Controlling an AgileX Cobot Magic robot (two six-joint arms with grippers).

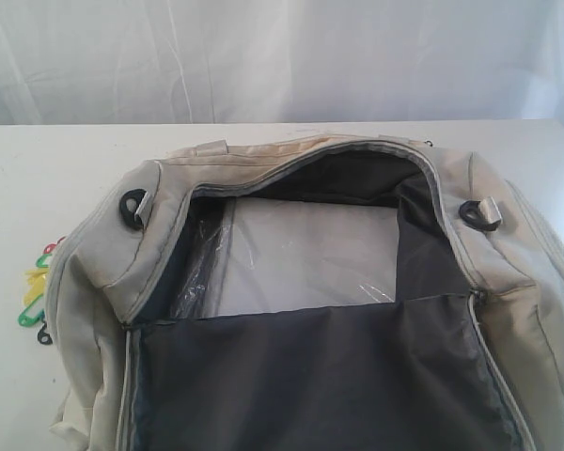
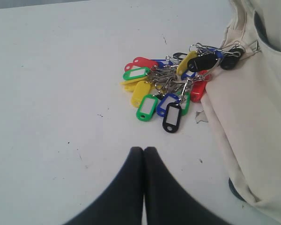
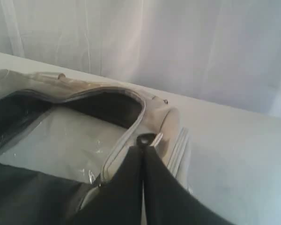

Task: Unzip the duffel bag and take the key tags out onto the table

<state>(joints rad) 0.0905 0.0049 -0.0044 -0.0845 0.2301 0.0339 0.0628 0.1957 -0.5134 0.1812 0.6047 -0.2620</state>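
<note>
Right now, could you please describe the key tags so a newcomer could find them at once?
Start from the large cream duffel bag lying open on the white table. Right beside its end on the left arm's side lie the key tags. They are the only brightly coloured things there: red, green, yellow, blue and black plastic on metal rings.

The left pincer and right pincer are both smooth matte black, tapering to narrow tips.

key tags touching duffel bag side, table open beyond
</note>
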